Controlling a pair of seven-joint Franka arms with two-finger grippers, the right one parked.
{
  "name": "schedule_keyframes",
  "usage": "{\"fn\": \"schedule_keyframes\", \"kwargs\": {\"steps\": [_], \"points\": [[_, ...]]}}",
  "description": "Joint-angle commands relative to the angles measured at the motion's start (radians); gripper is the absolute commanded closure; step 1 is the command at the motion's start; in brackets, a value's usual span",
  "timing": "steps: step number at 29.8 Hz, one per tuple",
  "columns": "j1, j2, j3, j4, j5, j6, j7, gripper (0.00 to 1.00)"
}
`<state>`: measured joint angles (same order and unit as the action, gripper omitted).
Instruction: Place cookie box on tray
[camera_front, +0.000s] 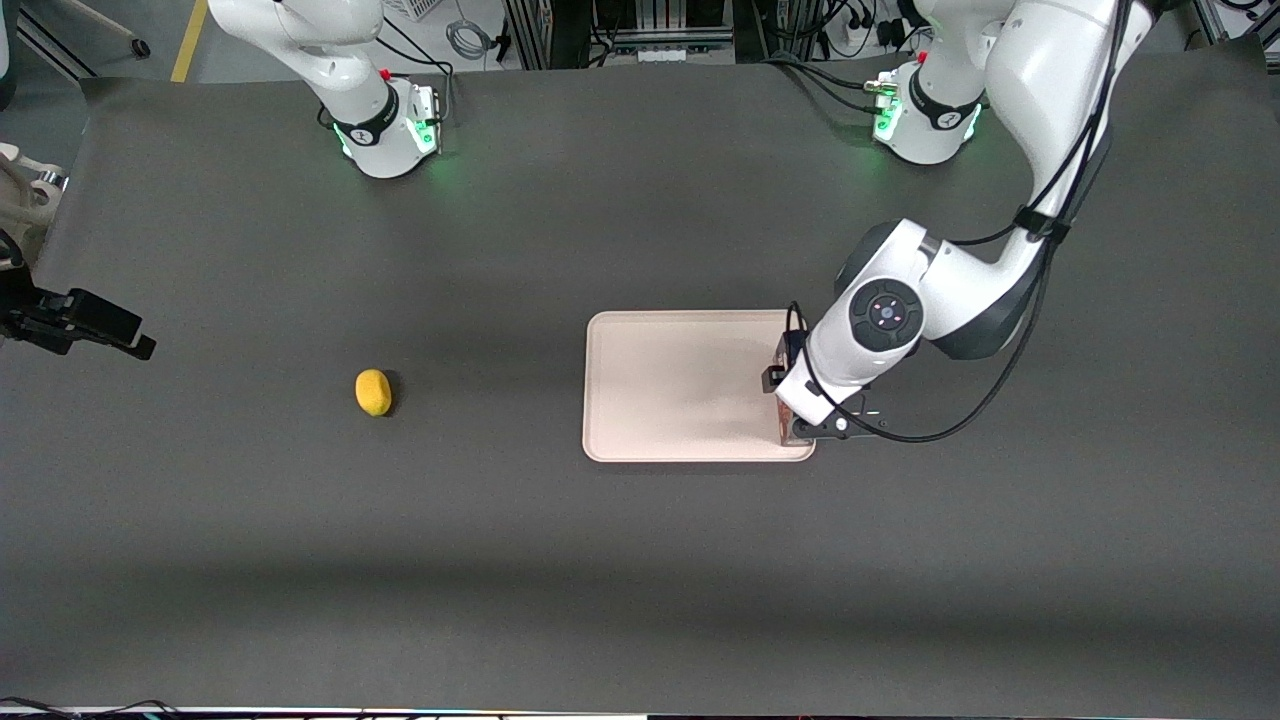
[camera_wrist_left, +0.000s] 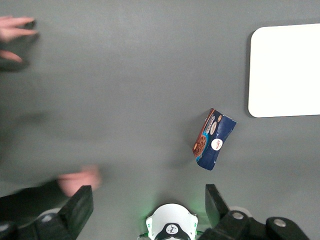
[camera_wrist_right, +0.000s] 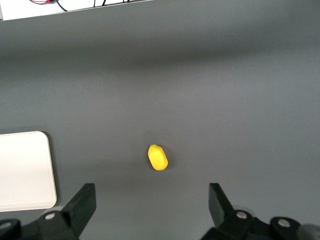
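The pale pinkish-white tray (camera_front: 680, 380) lies on the grey mat, nearer the working arm's end. In the front view the left arm's wrist hangs over the tray's edge toward that end. My gripper (camera_front: 800, 425) is mostly hidden beneath it, and a dark, brown-edged sliver of the cookie box (camera_front: 782, 408) shows there. In the left wrist view the navy cookie box (camera_wrist_left: 214, 140) lies flat on the mat, a short way from a rounded corner of the tray (camera_wrist_left: 285, 70). There my gripper (camera_wrist_left: 147, 195) is open, with nothing between its black fingers (camera_wrist_left: 80, 205).
A small yellow lemon-like object (camera_front: 373, 392) sits on the mat toward the parked arm's end, well apart from the tray; it also shows in the right wrist view (camera_wrist_right: 158, 157). Blurred pinkish shapes (camera_wrist_left: 15, 30) show in the left wrist view.
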<state>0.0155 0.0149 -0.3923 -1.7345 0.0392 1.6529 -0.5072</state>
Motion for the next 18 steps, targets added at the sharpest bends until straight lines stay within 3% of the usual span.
{"fn": "schedule_keyframes", "kwargs": {"steps": [1,9,18], "points": [[0.004,-0.18,0.153,0.001,-0.053,-0.211,0.228,0.0],[0.006,-0.355,0.338,-0.098,-0.048,-0.274,0.482,0.0],[0.007,-0.417,0.386,-0.231,-0.038,-0.156,0.539,0.0]]}}
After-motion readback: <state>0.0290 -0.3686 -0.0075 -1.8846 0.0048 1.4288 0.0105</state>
